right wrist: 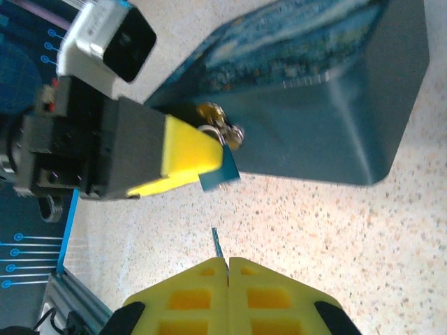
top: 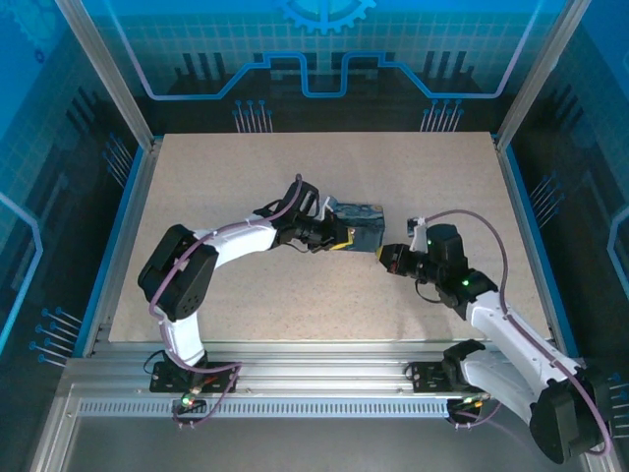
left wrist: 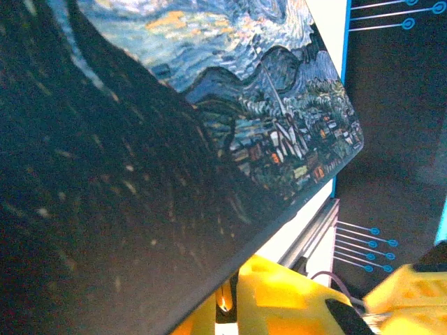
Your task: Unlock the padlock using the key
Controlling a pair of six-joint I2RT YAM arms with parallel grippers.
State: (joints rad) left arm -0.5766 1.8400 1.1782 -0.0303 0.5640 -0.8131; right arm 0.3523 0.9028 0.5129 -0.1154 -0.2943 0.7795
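Observation:
A dark tin box [top: 359, 216] printed with a starry night scene lies mid-table. At the middle of its front side a brass latch [right wrist: 209, 113] carries a small teal padlock [right wrist: 221, 174]. My left gripper [top: 344, 241] is shut on the padlock, and its yellow finger [right wrist: 185, 155] covers most of the body. In the left wrist view the box lid [left wrist: 230, 84] looms close over the left gripper [left wrist: 227, 307]. My right gripper [right wrist: 228, 262] is shut on the key [right wrist: 216, 243]. The thin blade points toward the padlock, with a gap of bare table between them.
The speckled tabletop [top: 295, 295] lies open in front of and behind the box. An aluminium rail [top: 295, 379] runs along the near edge. Blue enclosure walls [top: 118, 197] stand close on the left, right and back.

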